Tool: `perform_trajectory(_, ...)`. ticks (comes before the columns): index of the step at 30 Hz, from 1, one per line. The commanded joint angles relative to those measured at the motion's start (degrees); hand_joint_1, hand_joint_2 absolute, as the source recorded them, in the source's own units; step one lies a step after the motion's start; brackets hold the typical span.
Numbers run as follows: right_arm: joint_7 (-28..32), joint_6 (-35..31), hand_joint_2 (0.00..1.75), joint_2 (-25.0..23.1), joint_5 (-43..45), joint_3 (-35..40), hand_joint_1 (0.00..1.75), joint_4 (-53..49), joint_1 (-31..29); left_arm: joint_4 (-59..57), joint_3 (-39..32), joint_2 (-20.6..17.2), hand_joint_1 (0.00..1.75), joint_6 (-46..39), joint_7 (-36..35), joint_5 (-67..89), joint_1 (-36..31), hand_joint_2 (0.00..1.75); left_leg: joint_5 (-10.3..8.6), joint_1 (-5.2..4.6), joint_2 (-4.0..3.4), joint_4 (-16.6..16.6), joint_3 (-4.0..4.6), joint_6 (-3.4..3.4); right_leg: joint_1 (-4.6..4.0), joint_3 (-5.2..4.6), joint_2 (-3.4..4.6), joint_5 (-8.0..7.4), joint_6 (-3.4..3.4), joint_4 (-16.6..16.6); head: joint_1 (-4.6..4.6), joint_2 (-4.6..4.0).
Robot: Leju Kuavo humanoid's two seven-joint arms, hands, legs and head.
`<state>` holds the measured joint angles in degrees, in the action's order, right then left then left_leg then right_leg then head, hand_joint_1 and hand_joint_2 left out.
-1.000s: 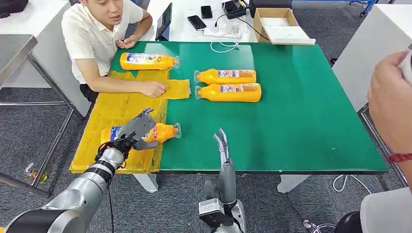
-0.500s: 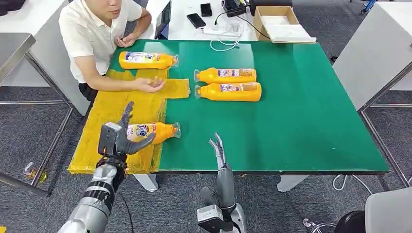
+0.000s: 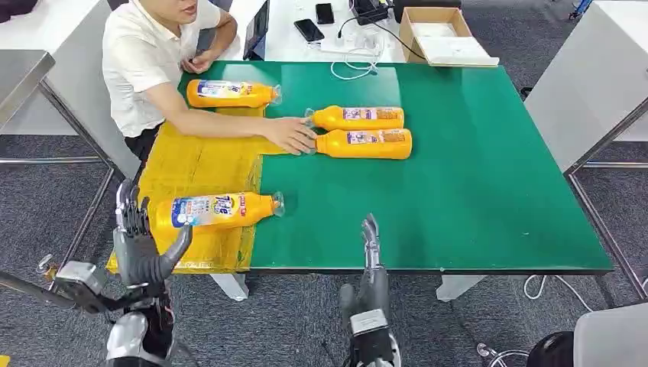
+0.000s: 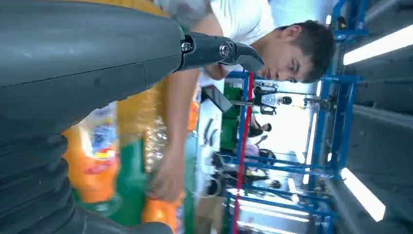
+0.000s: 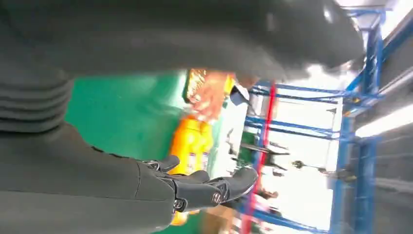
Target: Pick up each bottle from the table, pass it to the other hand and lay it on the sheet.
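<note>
An orange bottle (image 3: 214, 210) lies on the yellow sheet (image 3: 199, 164) at the table's near left, its cap over the green mat. My left hand (image 3: 141, 245) hangs open off the sheet's near left corner, holding nothing. My right hand (image 3: 371, 237) stands open, fingers straight, at the table's front edge. Two orange bottles (image 3: 359, 118) (image 3: 363, 144) lie side by side mid-table; a person's hand (image 3: 292, 136) rests at their caps. Another bottle (image 3: 229, 93) lies at the far left. In the left wrist view an orange bottle (image 4: 95, 161) lies beyond my left hand (image 4: 87, 73).
A person in a white shirt (image 3: 149, 57) sits at the table's far left, arm stretched across the sheet. The green mat (image 3: 474, 176) is bare on the right. A cardboard box (image 3: 439, 38), phones and cables lie on the white table behind.
My left hand let go of the near bottle and drew back off the sheet's corner. My right hand shifted slightly right. The person's hand reached from the sheet to the two middle bottles.
</note>
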<state>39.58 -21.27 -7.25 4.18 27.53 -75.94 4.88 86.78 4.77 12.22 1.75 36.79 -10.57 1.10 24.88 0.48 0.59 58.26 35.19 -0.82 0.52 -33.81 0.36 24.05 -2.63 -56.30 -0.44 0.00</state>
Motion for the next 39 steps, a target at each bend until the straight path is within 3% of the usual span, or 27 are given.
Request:
perform_trajectory(1,-3.4,-0.1,0.0,-5.6,-1.7,-18.0,0.0,-10.0,5.0,4.0,12.7,-1.7,0.0,-4.8,-1.0,5.0,8.1,1.75,0.07,-0.06,0.12,0.0,-0.12,0.01,0.04,0.15,-0.18,0.14,0.06,0.0,-0.02,0.0)
perform_trajectory(9,-4.0,-1.0,0.0,-5.7,-2.7,-17.1,0.0,-9.4,4.4,2.3,15.4,-2.4,0.0,-5.6,-1.1,4.0,7.5,1.75,0.09,-0.09,-0.05,-0.1,-0.27,0.03,0.08,0.25,-0.04,0.09,0.11,0.0,-0.02,0.0)
perform_trajectory(12,-3.9,-5.9,0.0,-5.2,-6.5,-15.5,0.0,-9.3,3.7,0.1,17.9,-3.4,0.0,-6.3,-1.6,2.9,6.7,1.75,0.08,-0.08,-0.03,-0.1,-0.25,0.03,0.07,0.23,-0.06,0.09,0.09,0.0,-0.02,0.0)
perform_trajectory(13,-4.5,-8.1,1.75,-4.6,-8.7,-14.8,0.0,-9.0,3.2,-0.8,18.6,-3.6,0.0,-6.5,-1.2,2.0,6.3,1.75,0.04,-0.09,-0.03,-0.1,-0.16,0.01,0.08,0.15,-0.03,0.04,0.06,0.0,-0.02,0.0)
perform_trajectory(15,-4.0,-10.6,1.75,-1.2,-16.0,-12.6,0.0,-7.8,2.1,-1.9,19.6,-3.8,0.0,-6.4,-0.7,1.6,5.4,1.75,0.02,-0.1,-0.04,-0.1,-0.16,-0.01,0.09,0.15,-0.03,0.01,0.04,0.1,-0.04,0.0)
perform_trajectory(16,-7.7,-8.9,1.75,0.9,-17.9,-12.8,0.0,-6.5,1.6,-2.1,19.8,-3.7,0.0,-6.5,-0.1,1.8,5.2,1.75,0.04,-0.07,-0.03,-0.1,-0.23,0.0,0.06,0.24,-0.05,0.03,0.05,0.1,0.0,0.0)
perform_trajectory(17,-8.3,-7.9,1.75,0.7,-15.9,-14.7,0.0,-6.4,1.6,-1.4,19.9,-3.9,0.0,-7.5,0.5,3.0,5.5,1.75,0.07,-0.09,-0.01,-0.2,-0.36,0.0,0.07,0.37,-0.09,0.06,0.07,0.1,-0.02,0.0)
perform_trajectory(18,-6.5,-8.8,1.75,1.8,-20.9,-14.7,0.0,-5.7,0.8,-0.1,20.1,-4.3,0.0,-7.8,0.8,3.5,5.7,1.75,0.05,-0.07,-0.01,-0.1,-0.27,-0.03,0.06,0.31,-0.06,0.02,0.03,0.2,-0.02,0.0)
perform_trajectory(21,-10.5,-11.6,1.75,3.8,-34.2,-14.6,0.0,-0.5,-2.3,1.8,20.2,-4.7,0.0,-6.2,0.3,3.6,5.3,1.75,0.05,-0.07,-0.09,-0.1,-0.29,-0.02,0.06,0.3,-0.02,0.0,0.05,0.2,0.0,0.0)
perform_trajectory(28,-10.2,-11.6,1.75,3.7,-34.1,-14.8,0.0,1.3,-3.2,1.5,20.2,-4.4,0.0,-6.1,0.2,3.6,5.3,1.75,0.01,-0.16,-0.02,-0.1,-0.15,-0.02,0.11,0.17,-0.03,-0.02,0.03,0.1,-0.02,0.0)
perform_trajectory(29,-12.0,-13.4,1.75,4.2,-38.2,-14.5,0.0,2.7,-3.6,1.2,20.5,-4.6,0.0,-5.4,0.1,3.7,5.0,1.75,0.06,-0.16,-0.07,-0.1,-0.33,0.0,0.1,0.33,-0.01,0.03,0.08,0.1,-0.02,0.0)
perform_trajectory(31,-15.6,-12.8,1.75,6.0,-44.1,-14.3,0.0,9.9,-6.8,0.3,21.1,-4.3,0.0,-4.2,-0.1,3.8,4.3,1.75,0.07,-0.17,-0.13,-0.2,-0.36,0.0,0.11,0.35,0.03,0.01,0.06,0.1,-0.02,0.0)
perform_trajectory(35,-15.9,-14.2,1.75,7.5,-48.7,-16.2,0.0,28.5,-15.7,-1.7,21.8,-3.7,0.0,-2.7,-0.3,3.7,2.8,1.75,-0.01,-0.16,-0.17,-0.2,-0.41,-0.04,0.1,0.42,0.07,-0.11,0.02,0.3,-0.02,0.0)
perform_trajectory(39,-17.2,-15.6,1.75,8.6,-52.5,-16.8,0.0,38.1,-21.1,-2.8,22.0,-3.5,0.0,-1.3,-0.7,3.5,1.8,1.75,-0.03,-0.16,-0.14,-0.1,-0.23,-0.06,0.11,0.24,0.07,-0.11,0.0,0.2,-0.02,0.0)
